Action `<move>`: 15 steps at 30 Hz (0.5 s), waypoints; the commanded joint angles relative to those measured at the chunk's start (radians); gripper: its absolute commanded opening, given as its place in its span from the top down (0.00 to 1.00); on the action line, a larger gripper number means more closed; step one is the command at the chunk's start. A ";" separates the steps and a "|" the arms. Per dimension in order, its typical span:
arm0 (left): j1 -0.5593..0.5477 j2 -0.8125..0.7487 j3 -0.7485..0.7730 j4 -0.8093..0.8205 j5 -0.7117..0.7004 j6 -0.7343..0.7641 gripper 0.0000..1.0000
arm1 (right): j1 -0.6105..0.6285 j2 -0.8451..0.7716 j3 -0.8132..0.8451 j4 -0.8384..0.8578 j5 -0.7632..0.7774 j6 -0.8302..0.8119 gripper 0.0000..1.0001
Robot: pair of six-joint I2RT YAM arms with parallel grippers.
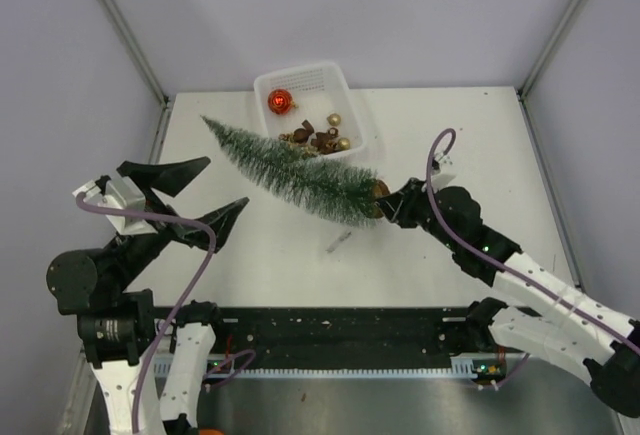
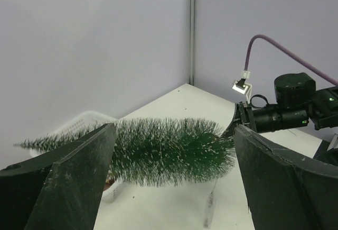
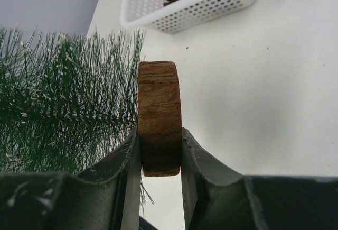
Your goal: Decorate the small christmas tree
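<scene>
White table [image 1: 280, 255] below both pairs of jaws. Small christmas tree [image 1: 290, 167] held sideways above it, basket [image 1: 300, 68] past the tree from both jaws. Left gripper [image 1: 224, 183] spread wide, empty, tree just ahead. Right gripper [image 1: 385, 203] pinching wooden disc base [image 3: 158, 113] edgewise; hold steady. Fetch red bauble [image 1: 280, 102] gently, hang on bristles.

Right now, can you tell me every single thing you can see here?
small christmas tree: one, frosted dark green, held sideways
wooden base: one, brown, at the tree's wide end
basket: one, white, far side of table
red bauble: one, red, in basket
gold baubles: a few, gold, in basket
brown bits: some, brown, in basket
thin strip: one, grey, on table
table: one, white
left gripper: one, black, open, empty
right gripper: one, black, shut on the wooden base
</scene>
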 commanded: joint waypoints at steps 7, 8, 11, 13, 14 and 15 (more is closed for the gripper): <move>-0.001 -0.060 0.082 -0.033 0.115 0.037 0.01 | -0.139 0.162 0.069 0.245 -0.382 0.183 1.00; -0.001 -0.066 0.077 -0.063 0.115 0.044 0.01 | -0.160 0.175 0.069 0.263 -0.419 0.197 1.00; -0.003 -0.094 0.033 -0.119 0.111 0.047 0.01 | -0.226 0.228 0.068 0.332 -0.536 0.266 1.00; -0.004 -0.111 0.001 -0.122 0.136 0.018 0.01 | -0.268 0.262 0.066 0.383 -0.620 0.316 1.00; -0.003 -0.114 -0.018 -0.119 0.165 0.001 0.01 | -0.294 0.282 0.069 0.407 -0.657 0.336 1.00; -0.004 -0.117 -0.036 -0.117 0.199 -0.011 0.01 | -0.303 0.297 0.072 0.429 -0.694 0.355 1.00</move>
